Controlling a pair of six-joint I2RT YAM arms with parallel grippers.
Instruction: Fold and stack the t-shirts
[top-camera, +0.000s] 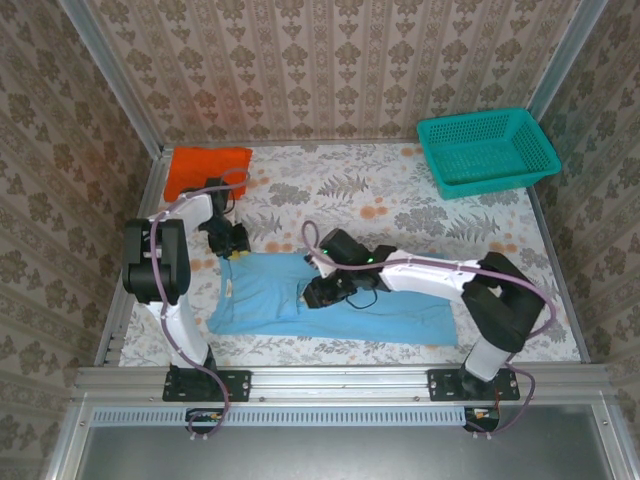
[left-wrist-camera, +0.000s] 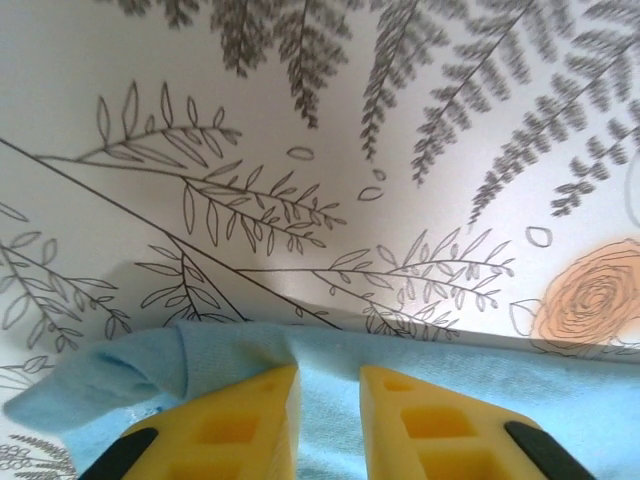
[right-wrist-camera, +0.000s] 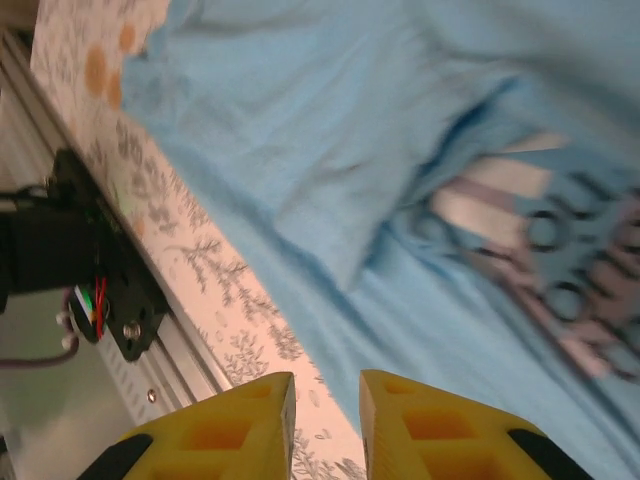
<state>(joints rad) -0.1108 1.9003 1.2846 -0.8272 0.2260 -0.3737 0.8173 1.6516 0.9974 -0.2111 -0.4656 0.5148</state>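
Along the bottom of the top view runs the metal rail that carries both arm bases. Just above it the light blue t-shirt lies spread on the floral tablecloth, a wide band across the lower middle of the frame with creases near its centre.

The right gripper hangs over the middle of that shirt, its arm reaching in from the lower right. In the right wrist view its yellow fingers stand slightly apart with nothing between them. The blue cloth and its dark-and-white chest print are blurred beyond.

The left gripper sits at the shirt's upper left corner, left of centre in the top view. In the left wrist view its fingertips show a narrow gap over the blue hem, where the cloth bunches into a small fold at lower left. Whether they pinch the cloth I cannot tell.

Farther back, the orange t-shirt lies folded in the upper left corner of the table, well apart from the blue one. The teal mesh basket sits in the upper right.
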